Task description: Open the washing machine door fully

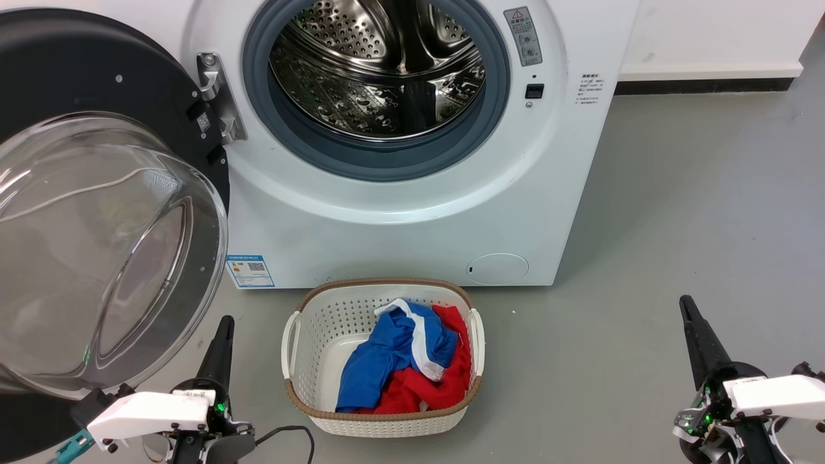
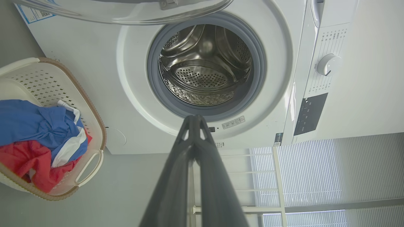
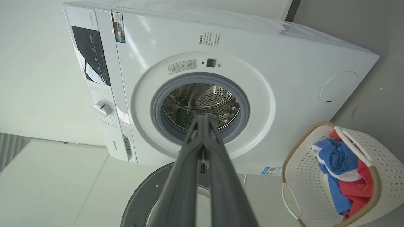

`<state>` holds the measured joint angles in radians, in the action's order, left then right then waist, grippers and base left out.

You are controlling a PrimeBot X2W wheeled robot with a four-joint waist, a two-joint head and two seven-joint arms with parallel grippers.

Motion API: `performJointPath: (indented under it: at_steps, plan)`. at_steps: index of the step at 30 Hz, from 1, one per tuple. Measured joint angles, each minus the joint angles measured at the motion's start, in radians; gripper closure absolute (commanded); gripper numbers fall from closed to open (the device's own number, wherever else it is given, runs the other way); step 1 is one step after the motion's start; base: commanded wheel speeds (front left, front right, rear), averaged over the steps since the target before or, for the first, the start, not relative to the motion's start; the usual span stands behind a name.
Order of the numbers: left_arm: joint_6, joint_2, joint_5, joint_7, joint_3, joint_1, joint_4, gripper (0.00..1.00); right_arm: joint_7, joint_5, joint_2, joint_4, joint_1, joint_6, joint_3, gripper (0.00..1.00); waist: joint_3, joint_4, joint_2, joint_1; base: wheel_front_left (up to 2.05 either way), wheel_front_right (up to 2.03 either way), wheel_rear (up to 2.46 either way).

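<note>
Beside left fingers [image 1: 219,353], the washing machine door [image 1: 97,258]

My left gripper [image 1: 224,325] and right gripper [image 1: 687,306] each carry long, dark grey fingers [image 2: 176,176] that taper to a point. Behind each sits a white wrist cover [image 1: 151,412] dotted with small dark screws (green lights [image 1: 221,406] glow beside them). A black cable [image 1: 296,430] and a teal plug [image 1: 72,446] trail from my left wrist.

The washing machine door [image 1: 109,212] partly beyond the left edge; lettering [image 1: 590,88] illegibly small.
</note>
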<state>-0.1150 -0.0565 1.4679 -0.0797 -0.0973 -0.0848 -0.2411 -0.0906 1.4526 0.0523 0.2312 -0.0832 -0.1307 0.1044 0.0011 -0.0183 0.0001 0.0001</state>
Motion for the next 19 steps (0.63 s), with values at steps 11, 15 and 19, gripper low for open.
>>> performJointPath:
  at_steps: [11,15,19]
  plan:
    - [-0.008,0.003,0.075,-0.018,-0.008,-0.008,-0.002,1.00,-0.014,0.081,0.000,0.007,-0.009,0.000,0.006,1.00,0.001,0.009,0.0000,0.0000,0.00,0.00,0.00]
    - [-0.009,0.004,0.101,-0.024,-0.011,-0.013,-0.003,1.00,-0.017,0.111,0.000,0.009,-0.016,0.000,0.007,1.00,0.001,0.013,0.0000,0.0000,0.00,0.00,0.00]
    - [-0.014,0.005,0.138,-0.034,-0.016,-0.019,-0.004,1.00,-0.024,0.151,0.000,0.013,-0.018,0.000,0.010,1.00,0.002,0.018,0.0000,0.0000,0.00,0.00,0.00]
